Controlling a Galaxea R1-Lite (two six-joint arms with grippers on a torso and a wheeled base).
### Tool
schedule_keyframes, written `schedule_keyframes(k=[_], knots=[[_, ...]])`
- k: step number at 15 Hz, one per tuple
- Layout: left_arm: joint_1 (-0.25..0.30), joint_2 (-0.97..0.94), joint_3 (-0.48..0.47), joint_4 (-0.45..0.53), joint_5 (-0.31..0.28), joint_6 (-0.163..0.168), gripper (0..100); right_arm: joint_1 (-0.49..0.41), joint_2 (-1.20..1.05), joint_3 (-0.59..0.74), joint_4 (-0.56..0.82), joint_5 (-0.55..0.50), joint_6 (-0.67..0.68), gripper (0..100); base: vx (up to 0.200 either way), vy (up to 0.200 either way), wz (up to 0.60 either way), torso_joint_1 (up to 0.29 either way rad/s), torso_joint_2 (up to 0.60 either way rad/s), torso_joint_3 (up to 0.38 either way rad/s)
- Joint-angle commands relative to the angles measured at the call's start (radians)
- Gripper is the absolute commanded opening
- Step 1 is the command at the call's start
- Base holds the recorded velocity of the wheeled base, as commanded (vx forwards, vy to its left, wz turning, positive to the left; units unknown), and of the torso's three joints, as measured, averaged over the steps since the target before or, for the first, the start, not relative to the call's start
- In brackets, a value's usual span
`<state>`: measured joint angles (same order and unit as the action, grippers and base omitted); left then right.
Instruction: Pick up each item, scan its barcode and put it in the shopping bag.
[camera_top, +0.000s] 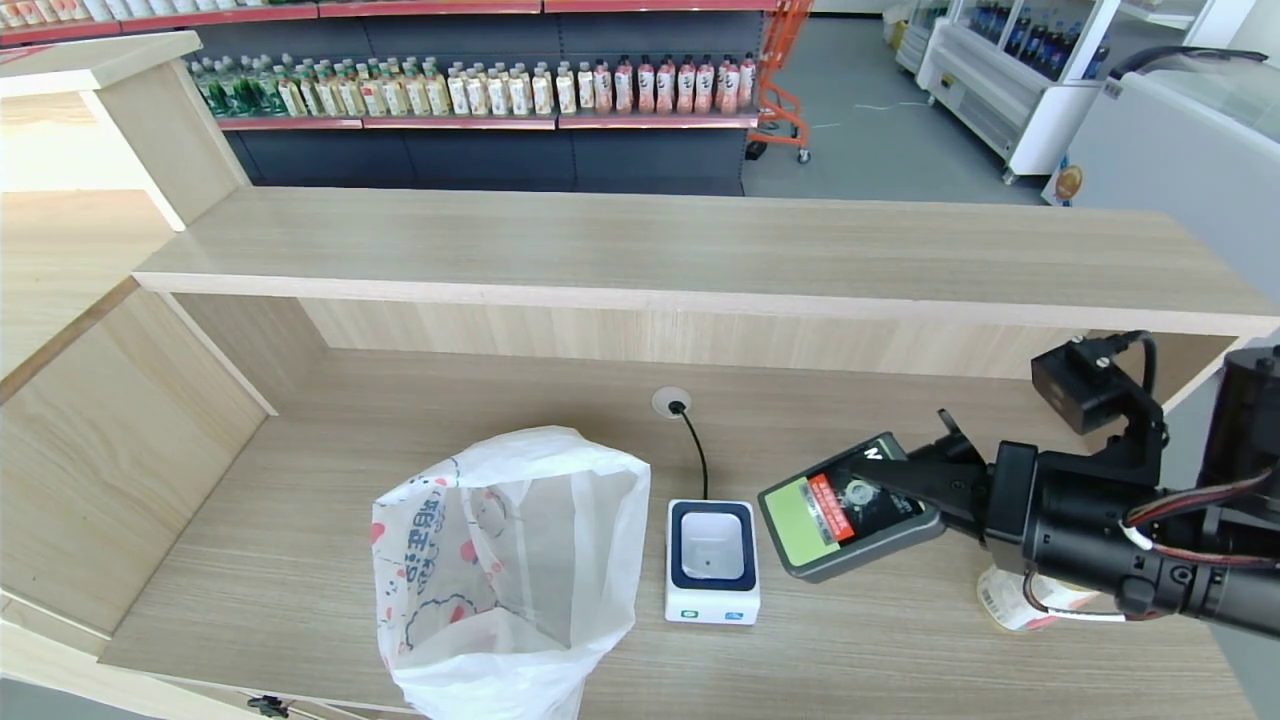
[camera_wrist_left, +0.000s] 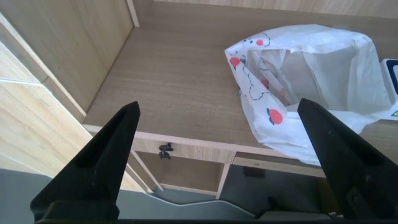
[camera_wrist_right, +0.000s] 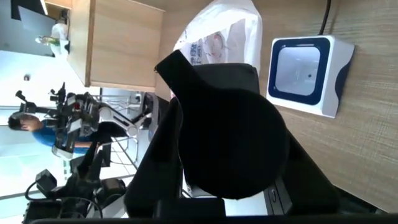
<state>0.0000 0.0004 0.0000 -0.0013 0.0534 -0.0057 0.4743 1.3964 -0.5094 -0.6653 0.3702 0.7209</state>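
Just at 3 o'clock of the scanner (camera_top: 712, 560), the right gripper (camera_top: 893, 482) has its fingers clamped on one end of a flat box (camera_top: 845, 508). The box hangs tilted above the counter (camera_top: 300, 560), its green-and-red face turned up and away from the scanner window.

That's the first worry: if the barcode sits on that upper face, the window won't catch it without a turn of the wrist. Where the code actually is, I can't tell from here. Second worry: the grip is at one end only, so a quick roll could let the box pivot or slip between the fingers.

Over at 9 o'clock of the scanner stands the shopping bag (camera_top: 510, 560), mouth open but soft and slouching. A box edge catching that rim could fold it shut or drag it over.

Below the right arm, at 4 o'clock of the scanner, a white container (camera_top: 1005, 598) lies on the counter, close enough that a low sweep might knock it rolling.

Left gripper (camera_wrist_left: 217, 106) hovers off the counter's near edge, about 7 o'clock of the bag, fingers spread wide, nothing in them.
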Motion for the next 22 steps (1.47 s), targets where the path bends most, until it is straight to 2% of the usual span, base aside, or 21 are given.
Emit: schedule_keyframes(k=[1, 3, 6, 8, 10, 15, 19, 22], knots=[[0.000, 0.000, 0.000, 0.000, 0.000, -0.002, 100, 0.010, 0.027, -0.006, 0.000, -0.001, -0.001, 0, 0.000, 0.200, 0.00, 0.002, 0.00, 0.002], [0.000, 0.000, 0.000, 0.000, 0.000, -0.003, 100, 0.010, 0.055, -0.008, -0.028, -0.005, -0.003, 0, 0.000, 0.200, 0.00, -0.007, 0.00, 0.002], [0.000, 0.000, 0.000, 0.000, 0.000, 0.000, 100, 0.035, 0.148, -0.034, -0.060, -0.128, -0.006, 0, 0.000, 0.200, 0.00, 0.010, 0.00, 0.002], [0.000, 0.000, 0.000, 0.000, 0.000, 0.000, 100, 0.055, 0.184, -0.037, -0.062, -0.157, -0.006, 0, 0.000, 0.000, 0.00, 0.000, 0.00, 0.000], [0.000, 0.000, 0.000, 0.000, 0.000, 0.000, 100, 0.063, 0.273, -0.083, -0.063, -0.212, -0.063, 0, 0.000, 0.000, 0.00, 0.000, 0.00, 0.000], [0.000, 0.000, 0.000, 0.000, 0.000, 0.000, 100, 0.069, 0.418, -0.175, -0.065, -0.211, -0.132, 0, 0.000, 0.000, 0.00, 0.000, 0.00, 0.000], [0.000, 0.000, 0.000, 0.000, 0.000, 0.001, 100, 0.080, 0.532, -0.173, -0.212, -0.201, -0.147, 0, 0.000, 0.000, 0.00, 0.000, 0.00, 0.000], [0.000, 0.000, 0.000, 0.000, 0.000, 0.001, 100, 0.089, 0.567, -0.172, -0.232, -0.159, -0.172, 0, 0.000, 0.000, 0.00, 0.000, 0.00, 0.000]])
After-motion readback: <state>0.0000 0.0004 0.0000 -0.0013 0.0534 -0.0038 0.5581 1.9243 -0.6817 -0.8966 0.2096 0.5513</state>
